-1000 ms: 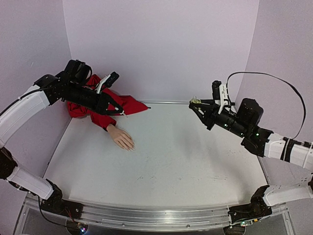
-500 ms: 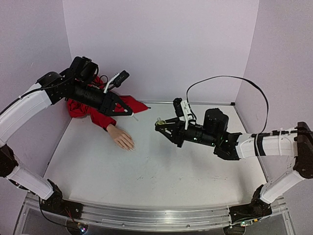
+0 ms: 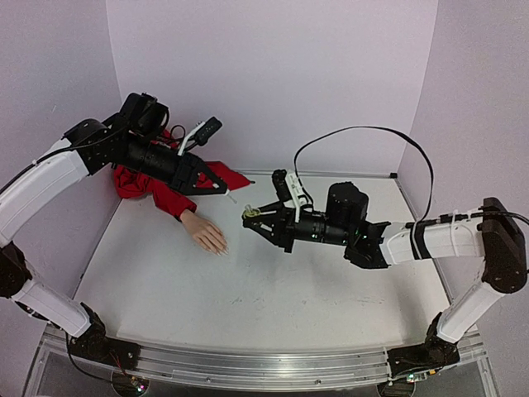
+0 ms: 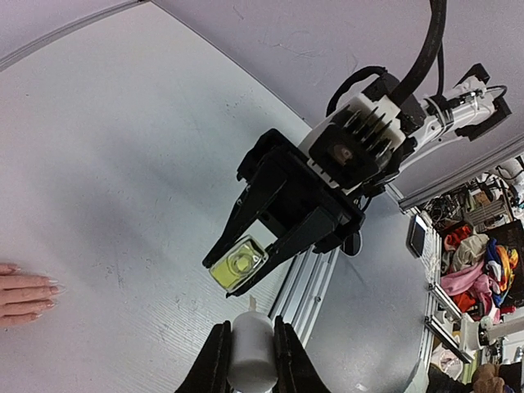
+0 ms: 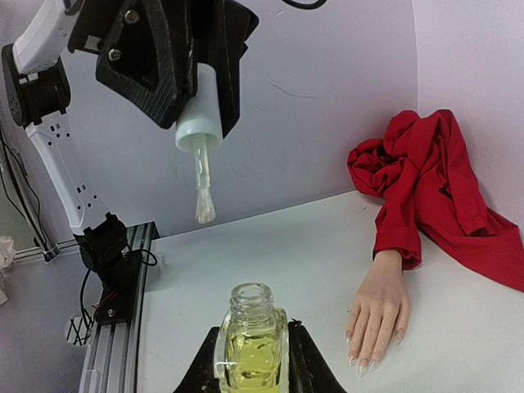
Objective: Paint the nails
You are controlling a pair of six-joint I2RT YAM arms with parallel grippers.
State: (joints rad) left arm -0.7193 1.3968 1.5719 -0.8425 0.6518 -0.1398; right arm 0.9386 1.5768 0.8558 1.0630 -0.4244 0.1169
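Observation:
The pale mannequin hand lies palm down on the table, its red sleeve bunched at the back left. Its nails show in the right wrist view, long and pale. My left gripper is shut on a white cap with a brush and holds it in the air, above and behind the hand. My right gripper is shut on an open bottle of yellowish polish, held just right of the hand. The brush hangs above and a little left of the bottle's mouth, apart from it.
The white table has purple walls on three sides. A metal rail runs along the near edge. The right arm's black cable loops above the table. The red sleeve lies against the back wall.
My right arm has swung left across the table with the bottle, ending just under the left gripper. My left gripper with the brush cap has shifted slightly right and down.

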